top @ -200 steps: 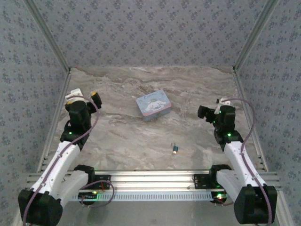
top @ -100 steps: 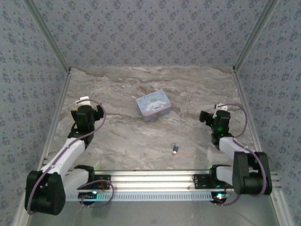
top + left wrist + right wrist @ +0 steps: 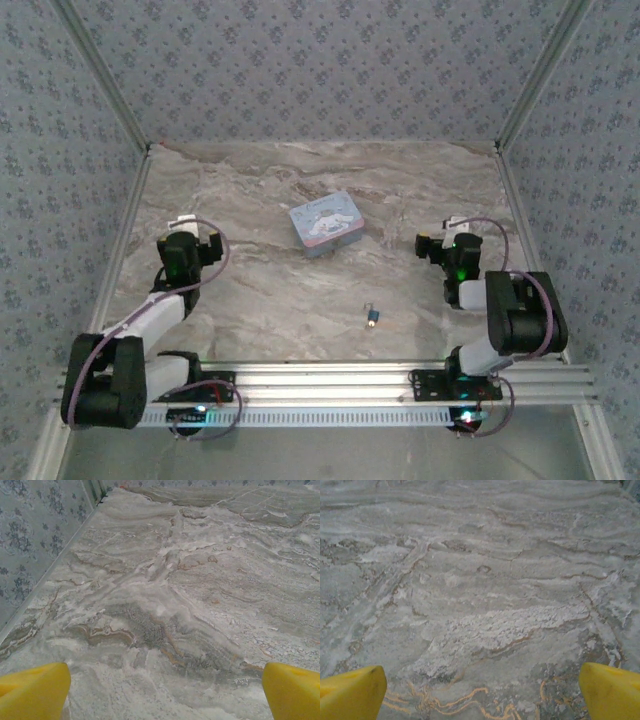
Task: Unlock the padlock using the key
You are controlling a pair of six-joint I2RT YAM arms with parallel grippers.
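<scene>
The padlock [image 3: 372, 318], a tiny blue-and-brass body with a thin silvery loop, lies on the marble table near the front middle. No separate key can be made out at this size. My left gripper [image 3: 210, 246] sits low at the left, well away from the padlock. My right gripper [image 3: 427, 246] sits low at the right, up and right of it. In the left wrist view the left gripper [image 3: 165, 697] is open, its yellow fingertips [image 3: 32, 690] wide apart over bare marble. In the right wrist view the right gripper [image 3: 482, 695] is open too, its fingertips [image 3: 610, 690] spread with nothing between.
A pale blue cartoon-printed tin box [image 3: 327, 222] stands at the middle of the table, behind the padlock. Patterned walls close in the left, right and back. An aluminium rail [image 3: 320, 378] runs along the near edge between the arm bases.
Both arms have folded back and sunk toward the table over the last second. The left gripper shifted down and right, the right gripper slightly left. Padlock and tin have not moved.
</scene>
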